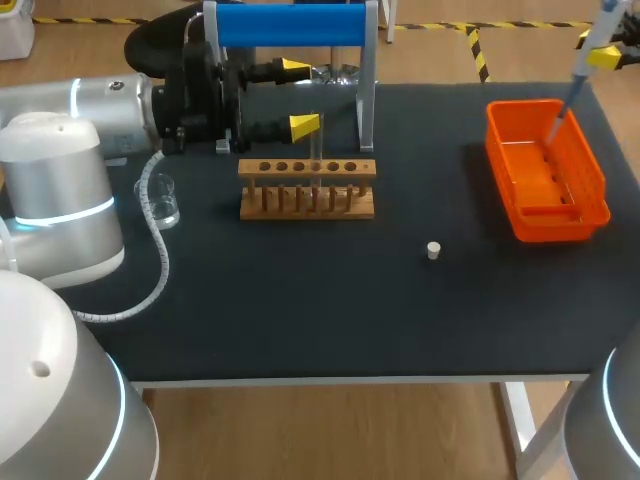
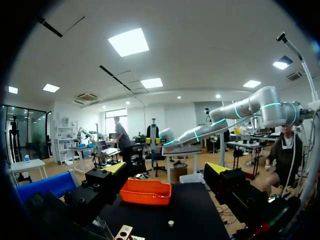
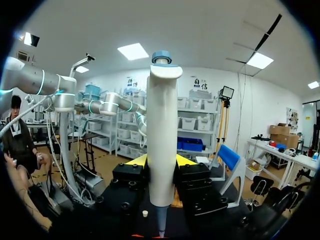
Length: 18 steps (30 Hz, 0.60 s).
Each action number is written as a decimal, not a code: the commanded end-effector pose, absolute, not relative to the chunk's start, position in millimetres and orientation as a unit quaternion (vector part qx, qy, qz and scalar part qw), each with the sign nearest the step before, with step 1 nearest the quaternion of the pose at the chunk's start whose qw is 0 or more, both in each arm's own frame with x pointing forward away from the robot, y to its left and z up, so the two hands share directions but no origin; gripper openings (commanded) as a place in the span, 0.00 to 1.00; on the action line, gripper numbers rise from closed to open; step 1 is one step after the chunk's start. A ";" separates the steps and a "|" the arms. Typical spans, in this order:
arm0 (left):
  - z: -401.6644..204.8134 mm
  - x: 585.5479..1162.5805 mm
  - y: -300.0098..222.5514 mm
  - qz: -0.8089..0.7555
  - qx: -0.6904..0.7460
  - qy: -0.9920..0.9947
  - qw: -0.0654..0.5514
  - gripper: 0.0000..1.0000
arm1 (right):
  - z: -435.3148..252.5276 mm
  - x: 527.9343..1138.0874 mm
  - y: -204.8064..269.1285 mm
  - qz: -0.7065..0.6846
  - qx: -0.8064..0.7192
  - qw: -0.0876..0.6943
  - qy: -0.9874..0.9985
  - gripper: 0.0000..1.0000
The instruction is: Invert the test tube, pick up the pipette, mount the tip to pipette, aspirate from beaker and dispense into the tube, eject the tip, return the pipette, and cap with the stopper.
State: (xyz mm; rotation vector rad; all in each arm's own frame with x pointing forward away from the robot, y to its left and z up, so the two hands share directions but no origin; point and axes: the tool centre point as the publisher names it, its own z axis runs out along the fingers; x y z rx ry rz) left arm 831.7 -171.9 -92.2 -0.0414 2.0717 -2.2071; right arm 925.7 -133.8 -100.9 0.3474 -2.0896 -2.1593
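Orange bin (image 1: 500,160), at 3 o'clock from the rack (image 1: 307,190), lies below the pipette (image 1: 578,85). The right gripper (image 1: 600,55) clenches the pipette, its long axis steep and its lower end toward the bin, so tip work probably needs only a short descent. Left gripper (image 1: 300,96), released, is near the tube (image 1: 316,165), which stands in the rack. Stopper (image 1: 433,250) lies on the desk (image 1: 300,300) at 4 o'clock from the rack.

We list the following.
- One table (image 1: 300,320) with a black top.
- One wooden rack (image 1: 300,211), standing upright left of the table's middle. It has a row of round holes along its top bar and pegs below.
- One stand (image 1: 290,25) with a blue crossbar on pale uprights, just behind the rack.
- One orange bin (image 1: 598,190), oblong and open-topped, at the table's right side, well apart from the rack.
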 end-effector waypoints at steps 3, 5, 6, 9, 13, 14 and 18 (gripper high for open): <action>-92.2 831.8 -171.7 -0.728 -0.013 0.683 0.057 1.00 | -110.8 942.3 -153.9 -0.714 0.117 0.062 -0.688 0.00; -92.2 831.8 -171.7 -0.728 -0.013 0.683 0.057 1.00 | -113.8 945.6 -156.6 -0.713 0.114 0.061 -0.690 0.00; -92.2 831.8 -171.7 -0.728 -0.013 0.683 0.057 1.00 | -115.7 947.3 -157.9 -0.712 0.113 0.060 -0.691 0.00; -92.2 831.8 -171.7 -0.728 -0.013 0.683 0.057 1.00 | -120.3 950.3 -160.4 -0.711 0.109 0.060 -0.692 0.00; -92.2 831.8 -171.7 -0.728 -0.013 0.683 0.057 1.00 | -125.2 950.8 -162.1 -0.708 0.108 0.061 -0.695 0.00; -92.2 831.8 -171.7 -0.728 -0.013 0.683 0.057 1.00 | -126.2 950.9 -162.7 -0.707 0.107 0.061 -0.696 0.00; -92.2 831.8 -171.7 -0.728 -0.013 0.683 0.057 1.00 | -131.1 951.8 -165.3 -0.704 0.102 0.058 -0.701 0.00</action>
